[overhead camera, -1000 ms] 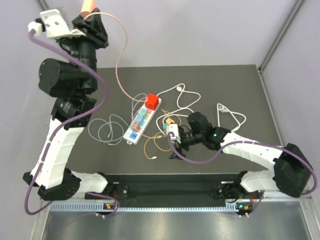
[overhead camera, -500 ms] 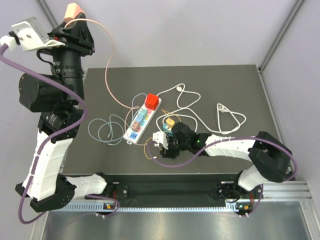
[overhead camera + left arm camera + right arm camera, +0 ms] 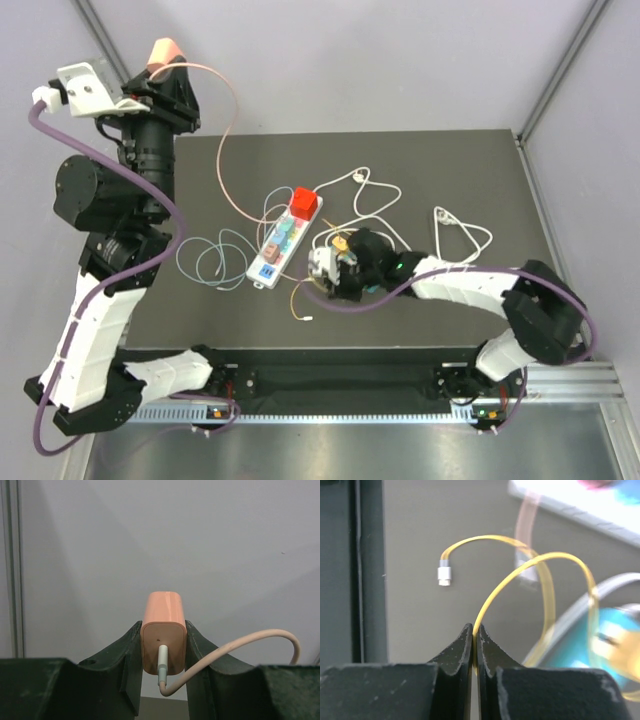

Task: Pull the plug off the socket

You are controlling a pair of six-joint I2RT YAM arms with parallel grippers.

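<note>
Top cam: the left pincer (image 3: 165, 62) is up high off the table (image 3: 480, 180), holding the pink plug (image 3: 163, 47), far from the white socket strip (image 3: 283, 240); the right pincer (image 3: 325, 280) is low, just beside the strip. Left wrist cam: the pincer (image 3: 163, 650) is part open & squeezes the plug (image 3: 163, 612) on both sides. Right wrist cam: the pincer (image 3: 475, 632) is pinched tight on a thin yellow wire (image 3: 550, 555).

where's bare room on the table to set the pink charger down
Free: the far strip of table behind the white cables; the patch between the pale cable coil and the near edge. Crowded: the middle, around the power strip, yellow cable and right hand.
</note>
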